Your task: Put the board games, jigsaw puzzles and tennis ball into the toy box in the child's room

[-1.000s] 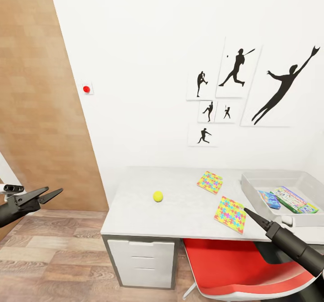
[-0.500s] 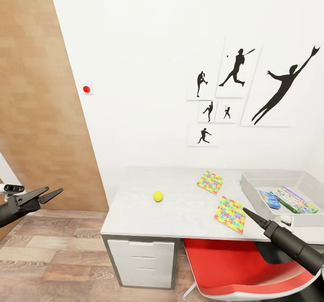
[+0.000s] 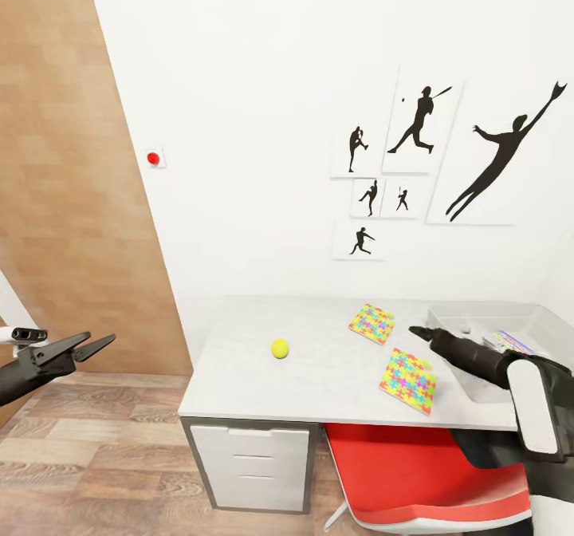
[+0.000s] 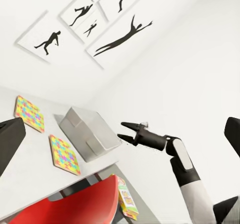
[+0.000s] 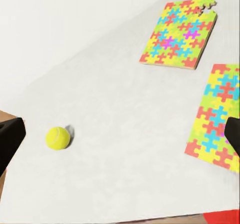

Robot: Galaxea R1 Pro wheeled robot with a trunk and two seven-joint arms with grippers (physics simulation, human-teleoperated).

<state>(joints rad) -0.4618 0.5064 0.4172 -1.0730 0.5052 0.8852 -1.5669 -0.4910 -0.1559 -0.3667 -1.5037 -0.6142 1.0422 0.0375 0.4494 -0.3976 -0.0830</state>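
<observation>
Toy box (image 3: pixel 470 317), grey open tray, sits at the right end of the table (image 3: pixel 319 384), toward the back edge; a colourful board game (image 3: pixel 510 340) lies inside, mostly hidden behind the right arm. In the left wrist view the toy box (image 4: pixel 87 134) shows as a grey box at the table's end.

Tennis ball (image 3: pixel 279 348) rests alone on the left half of the table, about mid-depth, well apart from everything else. Right wrist view shows the tennis ball (image 5: pixel 58 138) on bare grey tabletop.

Two jigsaw puzzles lie flat between ball and toy box: far puzzle (image 3: pixel 371 323) nearer the back edge, near puzzle (image 3: pixel 408 380) close to the front edge, just beside the toy box's front-left corner. They lie apart, not touching.

Right gripper (image 3: pixel 418 333) hovers above the table between the two puzzles, just left of the toy box, fingers a little apart and holding nothing; the left wrist view shows its fingers (image 4: pixel 129 126) spread in a narrow V.

Left gripper (image 3: pixel 84 347) hangs off the table's left end, over the wood floor (image 3: pixel 88 456), fingers parted, empty.

Red chair (image 3: pixel 414 472) is tucked under the table's front edge. White drawer unit (image 3: pixel 251 456) stands under the left end. Another game box (image 4: pixel 126 201) lies on the floor beside the chair.
</observation>
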